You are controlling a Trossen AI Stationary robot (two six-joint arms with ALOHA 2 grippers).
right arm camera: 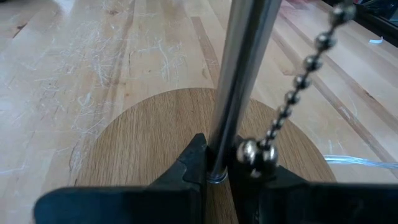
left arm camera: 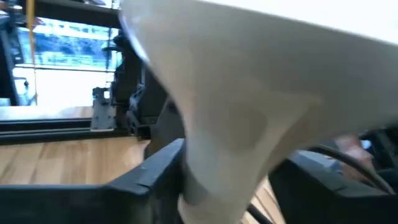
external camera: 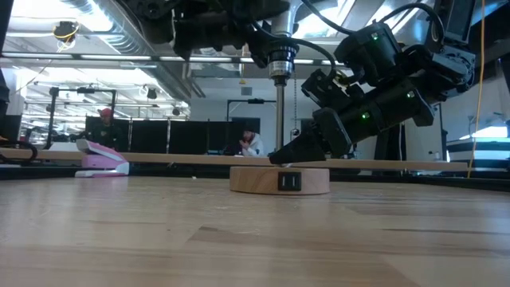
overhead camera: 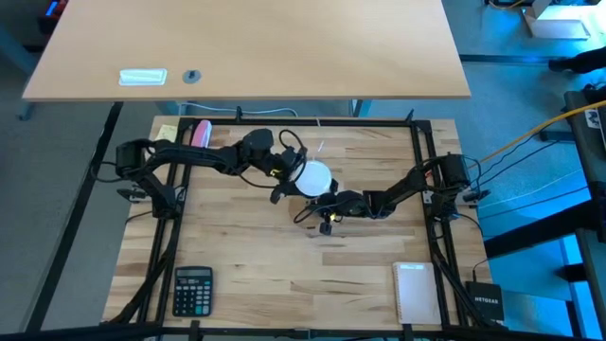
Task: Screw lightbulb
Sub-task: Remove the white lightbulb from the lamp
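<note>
A small lamp stands mid-table: a round wooden base [external camera: 279, 180], an upright metal rod [external camera: 279, 119] and a socket [external camera: 279, 60] on top. The white lightbulb [overhead camera: 314, 176] sits above the socket, its globe filling the left wrist view [left arm camera: 249, 81]. The low view does not show the globe. My left gripper [overhead camera: 295, 180] is closing on the bulb. My right gripper [overhead camera: 325, 213] is shut on the rod just above the base. A ball chain [right arm camera: 298, 81] hangs beside the rod. My left gripper has the bulb's narrow neck [left arm camera: 211, 168] between its two fingers [left arm camera: 155, 177], just below the globe. It comes about level from the table's left side. The bulb stands upright, globe up, over the lamp. My right gripper pinches the foot of the metal rod [right arm camera: 219, 158] between its two fingertips [right arm camera: 193, 162], right above the wooden base [right arm camera: 143, 137]. It reaches in low, slanting down from the table's right side, fingers across the rod. The rod stands upright, the base flat on the table.
A calculator [overhead camera: 194, 289] lies at the near left and a white flat box [overhead camera: 414, 292] at the near right. A pink object [overhead camera: 199, 133] lies at the far left edge. People sit in the room beyond the table [external camera: 251, 143].
</note>
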